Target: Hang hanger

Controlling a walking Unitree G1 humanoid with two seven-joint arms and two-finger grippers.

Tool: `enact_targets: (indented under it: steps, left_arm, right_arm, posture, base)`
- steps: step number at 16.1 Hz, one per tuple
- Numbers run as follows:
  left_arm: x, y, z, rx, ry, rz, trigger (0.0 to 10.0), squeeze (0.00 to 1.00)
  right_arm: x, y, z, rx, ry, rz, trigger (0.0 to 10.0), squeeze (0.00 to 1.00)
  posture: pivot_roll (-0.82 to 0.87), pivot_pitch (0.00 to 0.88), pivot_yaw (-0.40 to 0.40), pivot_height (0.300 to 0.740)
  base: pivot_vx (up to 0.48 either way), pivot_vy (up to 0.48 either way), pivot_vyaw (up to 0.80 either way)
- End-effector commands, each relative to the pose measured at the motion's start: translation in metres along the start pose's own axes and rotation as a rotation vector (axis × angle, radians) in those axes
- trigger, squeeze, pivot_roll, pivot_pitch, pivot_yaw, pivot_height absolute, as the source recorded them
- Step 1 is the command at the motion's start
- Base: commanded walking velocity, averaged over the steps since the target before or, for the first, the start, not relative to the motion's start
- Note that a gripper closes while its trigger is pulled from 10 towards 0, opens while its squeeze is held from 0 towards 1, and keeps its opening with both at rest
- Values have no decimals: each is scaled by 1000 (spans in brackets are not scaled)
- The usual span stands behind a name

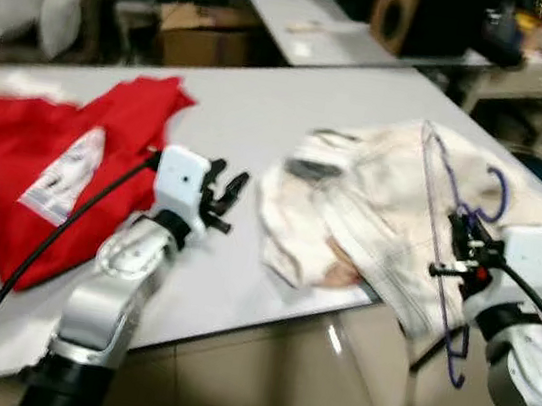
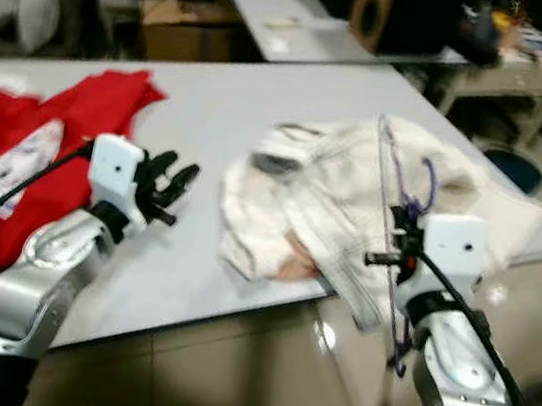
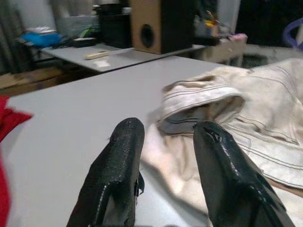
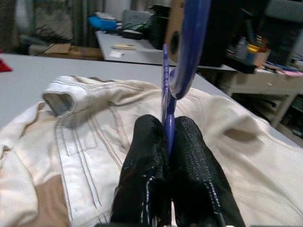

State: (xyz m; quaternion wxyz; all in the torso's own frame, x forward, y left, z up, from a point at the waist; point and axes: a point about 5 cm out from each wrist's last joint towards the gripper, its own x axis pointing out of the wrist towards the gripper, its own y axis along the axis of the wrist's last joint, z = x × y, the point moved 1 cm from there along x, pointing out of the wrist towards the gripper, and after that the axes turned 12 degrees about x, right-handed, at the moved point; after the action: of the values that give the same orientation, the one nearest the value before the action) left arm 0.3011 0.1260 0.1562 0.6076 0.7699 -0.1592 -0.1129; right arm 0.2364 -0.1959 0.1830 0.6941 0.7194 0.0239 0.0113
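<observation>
Left eye view: a grey worktop (image 1: 264, 111) carries a red garment (image 1: 56, 153) on the robot's left and a crumpled cream jacket (image 1: 391, 210) on its right, the jacket spilling over the near edge. The right gripper (image 1: 461, 252) holds a thin purple hanger (image 1: 443, 202) above the jacket — its hook curls up near the far side, its lower part dangling past the worktop's edge. The left gripper (image 1: 223, 196) hovers over bare worktop between the two garments, a black cable (image 1: 53, 243) trailing from its wrist.

Right eye view: the same scene, with a brown speaker (image 2: 379, 11) standing on a second table behind.

Left wrist view: the two black fingers (image 3: 118, 170) stand spread, nothing between them; past them lies the jacket's folded collar, and the speaker sits well beyond.

Right wrist view: the fingers (image 4: 147, 165) are pressed together on the hanger's purple wire — the wire rises straight up from the pinch, with a thicker curved part of the hanger looming blurred at the top. The cream jacket spreads on the worktop beneath
</observation>
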Motion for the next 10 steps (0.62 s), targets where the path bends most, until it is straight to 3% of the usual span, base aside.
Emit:
enact_targets:
  steps: [1, 4, 5, 8, 10]
  left_arm:
    - [4, 6, 2, 2, -8, 42, 10000, 0]
    - [0, 2, 6, -39, 2, 41, 10000, 0]
    - [-1, 1, 8, -51, 7, 44, 10000, 0]
    - [0, -2, 6, -52, 41, 43, 10000, 0]
    - [0, -3, 3, -57, 54, 45, 10000, 0]
  right_arm:
    - [-4, 3, 5, -17, -56, 27, 10000, 0]
    - [-7, -5, 4, -13, -26, -31, 10000, 0]
    - [-10, -13, 2, -15, 31, -91, 10000, 0]
    - [-10, -9, -2, -48, 99, -69, 10000, 0]
    - [-9, -11, -1, -15, 111, -96, 10000, 0]
  posture:
    - [-150, 0, 42, 740]
    - [-149, 0, 20, 740]
    - [-148, 0, 14, 740]
    - [-157, 0, 13, 740]
    - [-158, 0, 18, 740]
  base:
    - [0, 0, -800]
    - [0, 0, -800]
    - [304, 0, 0]
    - [349, 0, 0]
    - [369, 0, -206]
